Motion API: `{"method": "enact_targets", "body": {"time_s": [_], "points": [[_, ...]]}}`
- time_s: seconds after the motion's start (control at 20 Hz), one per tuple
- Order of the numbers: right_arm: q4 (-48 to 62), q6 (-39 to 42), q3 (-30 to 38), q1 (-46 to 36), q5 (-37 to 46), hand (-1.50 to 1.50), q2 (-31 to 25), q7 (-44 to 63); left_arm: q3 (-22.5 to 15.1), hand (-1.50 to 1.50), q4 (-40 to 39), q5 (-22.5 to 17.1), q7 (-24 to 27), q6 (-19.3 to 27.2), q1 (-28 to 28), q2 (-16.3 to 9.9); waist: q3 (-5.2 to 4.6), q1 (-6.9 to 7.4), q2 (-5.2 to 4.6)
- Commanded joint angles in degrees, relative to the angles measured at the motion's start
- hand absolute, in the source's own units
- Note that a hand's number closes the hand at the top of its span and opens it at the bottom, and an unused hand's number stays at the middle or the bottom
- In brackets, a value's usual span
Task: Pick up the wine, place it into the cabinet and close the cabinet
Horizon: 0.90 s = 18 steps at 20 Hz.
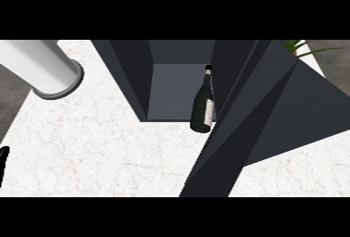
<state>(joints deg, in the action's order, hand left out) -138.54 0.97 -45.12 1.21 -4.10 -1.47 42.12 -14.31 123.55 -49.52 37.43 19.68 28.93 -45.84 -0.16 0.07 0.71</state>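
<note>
The dark wine bottle (202, 109) with a pale label is at the front right of the open dark grey cabinet (130, 78). Its neck points toward the back and its base reaches just past the cabinet floor's front lip. No hand touches it. The cabinet door (273, 120) stands open, a large dark panel running from the cabinet's right side down to the view's lower edge. Only a straight black sliver of my left hand (3, 162) shows at the far left edge, resting away from the bottle. My right hand is nowhere to be seen.
A white cylinder (41, 67) with a grey rim stands at the upper left on the white marble counter (103, 148). Green plant leaves (304, 47) show at the upper right, behind the door.
</note>
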Motion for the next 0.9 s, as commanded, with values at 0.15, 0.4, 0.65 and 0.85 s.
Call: {"method": "enact_targets", "body": {"time_s": [0.15,0.4,0.65,0.85], "points": [[0.87,-9.89,-12.91,-9.27,10.12,1.50,1.36,-1.84,5.75,-1.50,-1.61,-3.82,-2.77,-4.19,0.04,-1.42,0.01,0.13,-0.19],[3.85,-17.04,-13.75,-17.75,13.42,1.50,1.23,-0.20,4.05,-1.50,-0.38,-2.84,-2.37,-6.36,1.18,0.29,-0.03,0.70,-0.17],[8.31,-21.52,-7.96,-27.94,9.23,1.50,1.07,2.57,5.71,-1.50,-1.67,-5.37,-6.02,-8.52,-2.37,-0.32,-0.05,1.15,-0.62],[12.01,-25.43,-6.48,-33.83,4.76,1.50,0.98,2.59,4.96,-1.50,-1.80,-4.13,-5.46,-8.19,-1.55,0.99,-0.09,2.01,-0.69]]}}
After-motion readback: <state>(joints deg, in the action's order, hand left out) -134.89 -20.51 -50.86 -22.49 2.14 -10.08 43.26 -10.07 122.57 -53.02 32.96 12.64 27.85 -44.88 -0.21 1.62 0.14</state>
